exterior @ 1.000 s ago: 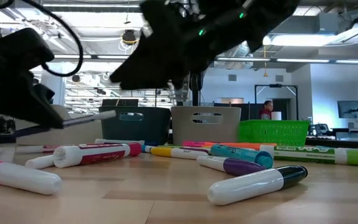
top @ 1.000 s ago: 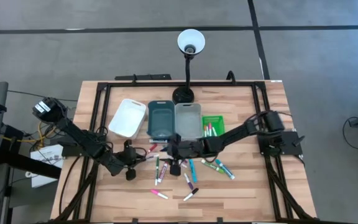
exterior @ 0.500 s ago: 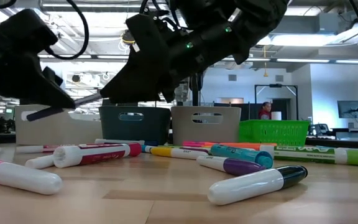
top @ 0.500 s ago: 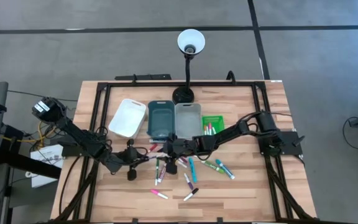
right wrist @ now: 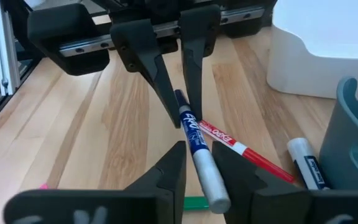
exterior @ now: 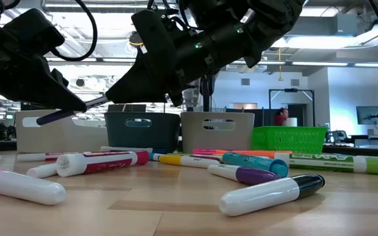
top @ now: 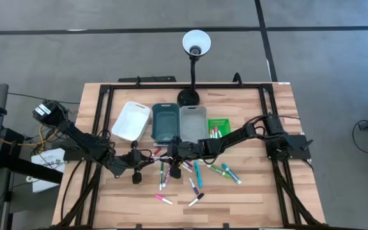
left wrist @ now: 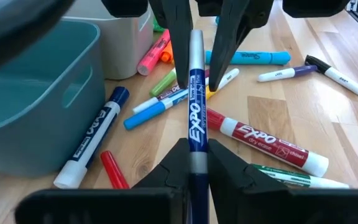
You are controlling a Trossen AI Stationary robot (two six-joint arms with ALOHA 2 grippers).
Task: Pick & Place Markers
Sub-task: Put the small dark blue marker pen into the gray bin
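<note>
Gripping one dark blue marker from both ends, left gripper and right gripper pinch it. If neither releases, opposing pulls could twist it loose toward the teal plastic bin at twelve o'clock.

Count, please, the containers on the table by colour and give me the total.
White tray: 1
Dark teal bin: 1
Grey bin: 1
Green basket: 1
Total: 4
</note>
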